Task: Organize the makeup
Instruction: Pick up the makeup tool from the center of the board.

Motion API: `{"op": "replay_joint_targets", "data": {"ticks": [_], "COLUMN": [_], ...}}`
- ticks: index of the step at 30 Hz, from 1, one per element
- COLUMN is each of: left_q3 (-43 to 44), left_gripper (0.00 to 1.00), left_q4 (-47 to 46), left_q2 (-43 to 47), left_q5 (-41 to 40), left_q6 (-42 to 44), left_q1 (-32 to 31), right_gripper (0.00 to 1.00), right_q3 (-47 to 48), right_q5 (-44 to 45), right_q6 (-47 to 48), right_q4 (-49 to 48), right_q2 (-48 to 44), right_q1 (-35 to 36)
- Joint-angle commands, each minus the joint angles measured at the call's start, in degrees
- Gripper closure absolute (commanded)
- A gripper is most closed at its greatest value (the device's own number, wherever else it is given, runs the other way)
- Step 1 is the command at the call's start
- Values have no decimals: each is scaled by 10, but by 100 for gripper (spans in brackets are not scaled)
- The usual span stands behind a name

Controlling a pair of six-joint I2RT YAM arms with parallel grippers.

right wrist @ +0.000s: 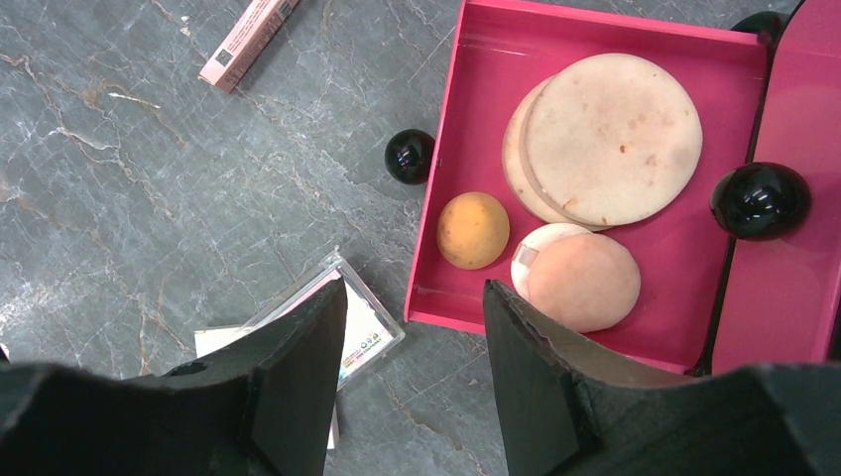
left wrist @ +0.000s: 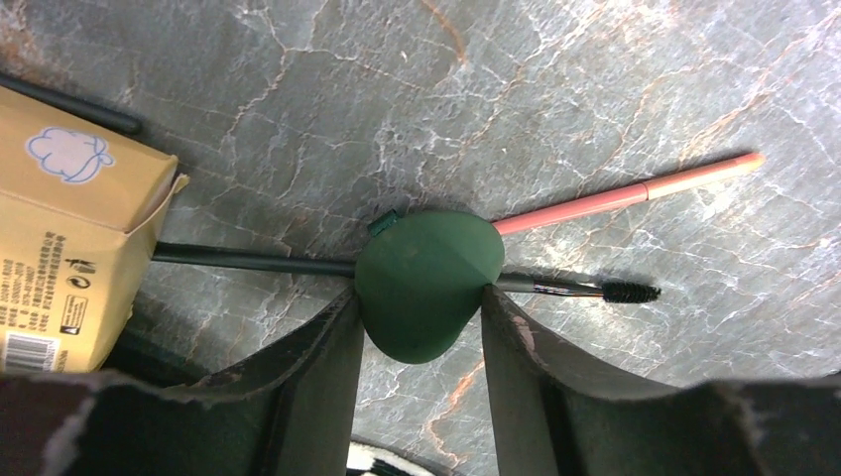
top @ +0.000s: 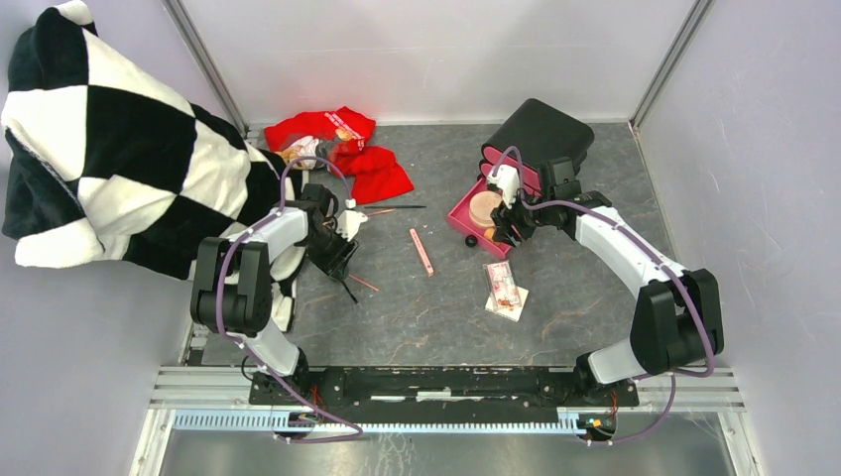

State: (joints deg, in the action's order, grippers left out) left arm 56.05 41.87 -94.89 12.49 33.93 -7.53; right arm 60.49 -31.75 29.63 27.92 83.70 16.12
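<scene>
You are working inside a walled cell. The checkered blanket (top: 109, 149) is crowding the left arm's side, and the red cloth (top: 347, 149) is lying toward the far edge. The open stretch of table (top: 417, 327) is sitting in the middle and on the near side, between the pink stick (top: 421, 251) and the arm bases.

Your left gripper (left wrist: 419, 297) is pinching a green teardrop sponge (left wrist: 426, 260) between both fingers. It is hanging low over a black brush wand (left wrist: 580, 290) and a pink pencil (left wrist: 635, 193), with a yellow carton (left wrist: 69, 238) just beside its left finger.

Your right gripper (right wrist: 412, 297) is hanging spread and empty over a corner of the pink drawer (right wrist: 595, 28), where the round puffs (right wrist: 610, 139) are lying. The clear packet (right wrist: 347, 332) is lying outside on the table, just beside that drawer.
</scene>
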Motion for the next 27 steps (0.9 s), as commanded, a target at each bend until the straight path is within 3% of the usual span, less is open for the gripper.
{"op": "replay_joint_targets", "data": {"ticks": [1,12,27], "left_q3": [13,14,62], "left_gripper": [49,63,63], "left_q4": [-1,2,45], "left_q2": [-8,12,64], "left_q5": [25,23,66], "left_q6": [3,-5,-5], "left_q1": [4,5,4], "right_gripper": [41,42,42], "right_q3": [-4,-2,0], "right_q5": [-12,-13,-22], "right_q6": [8,8,8], "right_q4": [-5,-2,1], "right_q2": [7,14,13], "right_q1": [2,2,2]}}
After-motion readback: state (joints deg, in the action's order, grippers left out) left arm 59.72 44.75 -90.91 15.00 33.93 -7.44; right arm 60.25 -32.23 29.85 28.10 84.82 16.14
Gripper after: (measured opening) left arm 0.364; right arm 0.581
